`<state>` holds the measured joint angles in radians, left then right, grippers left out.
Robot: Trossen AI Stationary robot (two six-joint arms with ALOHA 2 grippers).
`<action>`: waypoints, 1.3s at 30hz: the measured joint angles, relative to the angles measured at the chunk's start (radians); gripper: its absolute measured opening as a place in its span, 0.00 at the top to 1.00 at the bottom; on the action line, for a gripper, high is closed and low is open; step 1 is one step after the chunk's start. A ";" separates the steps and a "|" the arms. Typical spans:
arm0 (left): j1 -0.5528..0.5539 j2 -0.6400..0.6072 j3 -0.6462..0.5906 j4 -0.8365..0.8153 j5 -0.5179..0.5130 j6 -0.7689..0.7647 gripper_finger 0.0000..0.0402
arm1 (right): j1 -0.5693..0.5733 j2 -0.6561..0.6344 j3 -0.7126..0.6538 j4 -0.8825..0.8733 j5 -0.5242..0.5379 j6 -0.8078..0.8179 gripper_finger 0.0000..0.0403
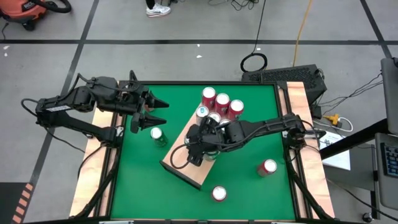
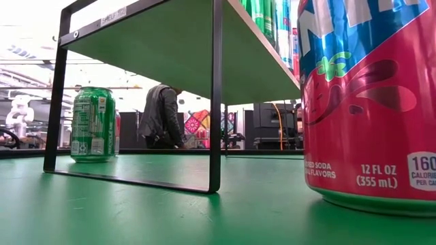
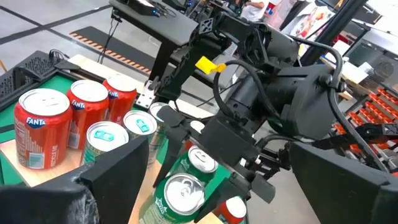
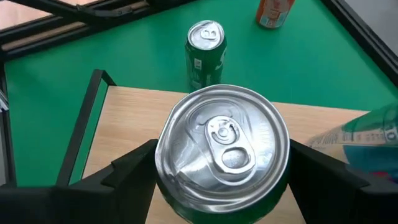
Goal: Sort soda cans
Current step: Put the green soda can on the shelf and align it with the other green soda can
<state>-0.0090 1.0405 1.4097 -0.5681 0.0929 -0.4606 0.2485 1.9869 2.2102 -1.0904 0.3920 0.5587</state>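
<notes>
One upright can [image 4: 221,149] in right pincer [image 4: 221,171]

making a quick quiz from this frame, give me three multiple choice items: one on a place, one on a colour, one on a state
1. Where does the lone green can stand?
A. on the wooden board
B. on the green mat by the left gripper
C. on the floor

2. What colour is the can at the mat's near edge?
A. red
B. blue
C. green

3. How is the right gripper?
A. open, nothing in it
B. out of view
C. closed on a green can

Answers: 1 B, it stands on the mat below the open left gripper; 2 A, red body; 3 C, both fingers press the held can above the wooden board.
</notes>
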 joint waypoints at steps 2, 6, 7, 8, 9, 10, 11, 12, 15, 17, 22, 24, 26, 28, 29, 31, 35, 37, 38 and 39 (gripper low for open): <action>0.000 0.000 0.000 -0.001 0.000 0.002 0.04 | 0.000 0.000 -0.001 0.002 0.001 0.002 0.27; 0.000 0.000 0.000 -0.001 0.000 0.005 0.04 | -0.001 -0.002 -0.001 -0.003 0.003 -0.002 0.27; 0.000 0.000 0.000 -0.002 0.000 0.005 0.04 | -0.002 -0.002 -0.001 -0.003 0.003 -0.003 0.27; 0.000 0.000 0.000 -0.002 0.000 0.005 0.04 | -0.002 -0.002 -0.001 -0.003 0.003 -0.006 0.27; 0.000 0.000 0.000 -0.002 0.000 0.005 0.04 | -0.003 -0.002 -0.001 -0.003 0.003 -0.008 0.27; 0.000 0.000 0.000 -0.002 0.000 0.005 0.04 | -0.004 -0.002 -0.001 -0.002 0.003 -0.013 0.27; 0.000 0.000 0.000 -0.002 0.000 0.005 0.04 | -0.005 -0.002 -0.001 -0.002 0.003 -0.018 0.27; 0.000 0.000 0.000 -0.002 0.000 0.005 0.04 | -0.005 -0.002 -0.001 -0.003 0.004 -0.022 0.27; 0.000 0.000 0.000 -0.002 0.000 0.005 0.04 | -0.005 -0.002 -0.001 -0.010 0.004 -0.025 0.27; 0.000 0.000 0.000 -0.002 0.000 0.005 0.04 | -0.005 -0.002 -0.001 -0.011 0.004 -0.025 0.27; 0.000 0.000 0.000 -0.002 0.000 0.004 0.04 | -0.005 -0.002 -0.001 -0.014 0.004 -0.024 0.27; 0.000 0.000 0.000 -0.002 0.000 0.005 0.04 | -0.005 -0.002 -0.001 -0.014 0.004 -0.024 0.27; 0.000 0.000 0.000 -0.002 0.000 0.004 0.04 | -0.005 -0.002 -0.001 -0.014 0.004 -0.024 0.27; 0.000 0.000 0.000 -0.002 0.000 0.004 0.04 | -0.005 -0.002 -0.002 -0.014 0.003 -0.021 0.27; 0.000 0.000 0.000 -0.002 0.000 0.004 0.04 | -0.005 -0.002 -0.002 -0.014 0.003 -0.021 0.27; 0.000 0.000 0.000 -0.002 0.000 0.004 0.04 | -0.005 -0.001 -0.002 -0.013 0.004 -0.021 0.27; 0.000 0.000 0.000 -0.002 0.000 0.004 0.04 | -0.005 0.017 -0.002 -0.002 0.002 -0.021 0.27; 0.000 0.000 0.000 -0.002 0.000 0.004 0.04 | -0.005 0.025 -0.002 0.014 0.003 -0.021 0.27; 0.000 0.000 0.000 -0.002 0.000 0.004 0.04 | -0.005 0.025 -0.002 0.018 0.001 -0.021 0.27; 0.000 0.000 0.000 -0.002 0.000 0.003 0.04 | -0.005 0.025 -0.002 0.016 0.000 -0.021 0.27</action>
<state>-0.0090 1.0405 1.4097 -0.5705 0.0933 -0.4576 0.2436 2.0121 2.2082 -1.0748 0.3920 0.5378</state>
